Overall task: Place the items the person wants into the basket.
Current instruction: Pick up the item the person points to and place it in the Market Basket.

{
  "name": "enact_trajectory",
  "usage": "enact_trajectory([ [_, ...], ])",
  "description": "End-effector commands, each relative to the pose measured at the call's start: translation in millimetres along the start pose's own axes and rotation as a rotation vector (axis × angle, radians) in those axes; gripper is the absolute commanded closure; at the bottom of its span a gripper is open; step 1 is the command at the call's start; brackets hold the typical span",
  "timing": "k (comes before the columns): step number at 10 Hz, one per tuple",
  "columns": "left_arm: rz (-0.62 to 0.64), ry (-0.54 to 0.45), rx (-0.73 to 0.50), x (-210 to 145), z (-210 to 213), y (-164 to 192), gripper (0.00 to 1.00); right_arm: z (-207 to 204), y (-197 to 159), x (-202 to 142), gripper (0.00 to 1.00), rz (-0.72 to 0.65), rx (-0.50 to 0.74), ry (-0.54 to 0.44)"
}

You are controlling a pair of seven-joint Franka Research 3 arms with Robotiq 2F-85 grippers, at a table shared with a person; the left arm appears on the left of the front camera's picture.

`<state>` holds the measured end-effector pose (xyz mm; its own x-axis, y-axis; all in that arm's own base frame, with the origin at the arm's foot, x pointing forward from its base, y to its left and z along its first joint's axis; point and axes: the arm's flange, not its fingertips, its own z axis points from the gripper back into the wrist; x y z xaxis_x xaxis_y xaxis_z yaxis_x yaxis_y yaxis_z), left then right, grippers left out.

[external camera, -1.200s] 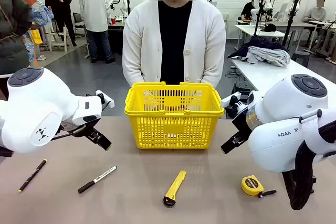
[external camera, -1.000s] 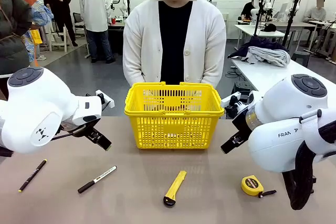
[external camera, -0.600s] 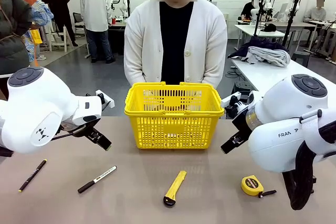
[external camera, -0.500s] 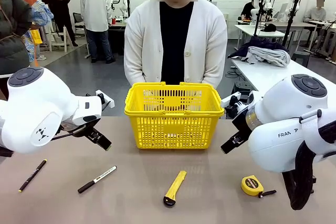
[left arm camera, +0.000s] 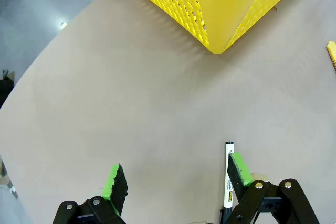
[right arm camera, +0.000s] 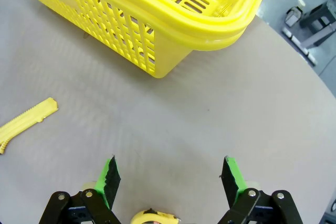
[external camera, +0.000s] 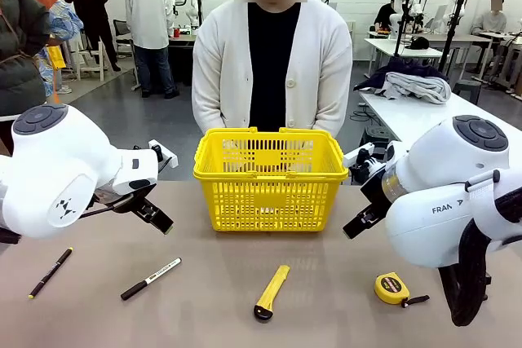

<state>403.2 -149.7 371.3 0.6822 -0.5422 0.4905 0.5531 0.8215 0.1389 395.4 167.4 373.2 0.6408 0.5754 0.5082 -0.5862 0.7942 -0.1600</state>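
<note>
Change: none on the worktop [external camera: 204,315]. Both arms, the basket and all loose items stand as they did over the last second.
Left gripper [left arm camera: 176,179]: released, jaws wide, nothing between them. It holds above the left part of the worktop.
Right gripper [right arm camera: 170,174]: released and empty, above the right part of the worktop, with the tape measure [external camera: 392,287] below it.
Pen [external camera: 50,272]: flat, near the near-left corner.
Marker [external camera: 151,278]: flat, toward the near edge, left of centre. In the left wrist view it lies just beside one finger pad [left arm camera: 236,167].
Utility knife [external camera: 271,291]: at the near edge, centre.
Basket [external camera: 269,201]: upright at the middle of the far edge. Its contents cannot be made out through the lattice.
Person [external camera: 271,63]: standing behind the basket, arms down, no pointing hand visible.
Task meaning: probably a wait state. No request is signalled, and pen and marker are not yet picked up.
Next step: judged to depend on the person's indication. The left gripper is the better placed for the marker.
</note>
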Motion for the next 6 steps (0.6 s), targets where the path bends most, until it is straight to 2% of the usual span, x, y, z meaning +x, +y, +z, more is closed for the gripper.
enact_trajectory([
  [1, 0.0, 0.0, 0.0, 0, 0, 0, 0.0, 0, 0, 0, 0.0, 0.0, 0.0, 0.0],
  [4, 0.0, 0.0, 0.0, 0, 0, 0, 0.0, 0, 0, 0, 0.0, 0.0, 0.0, 0.0],
  [5, 0.018, -0.02, -0.051, 5, 22, 8, 0.0, 26, -2, -1, 0.0, -0.028, -0.049, -0.05],
  [6, 0.011, -0.02, -0.055, 12, 64, 19, 0.0, 71, -4, -6, 0.0, -0.045, -0.099, -0.08],
])
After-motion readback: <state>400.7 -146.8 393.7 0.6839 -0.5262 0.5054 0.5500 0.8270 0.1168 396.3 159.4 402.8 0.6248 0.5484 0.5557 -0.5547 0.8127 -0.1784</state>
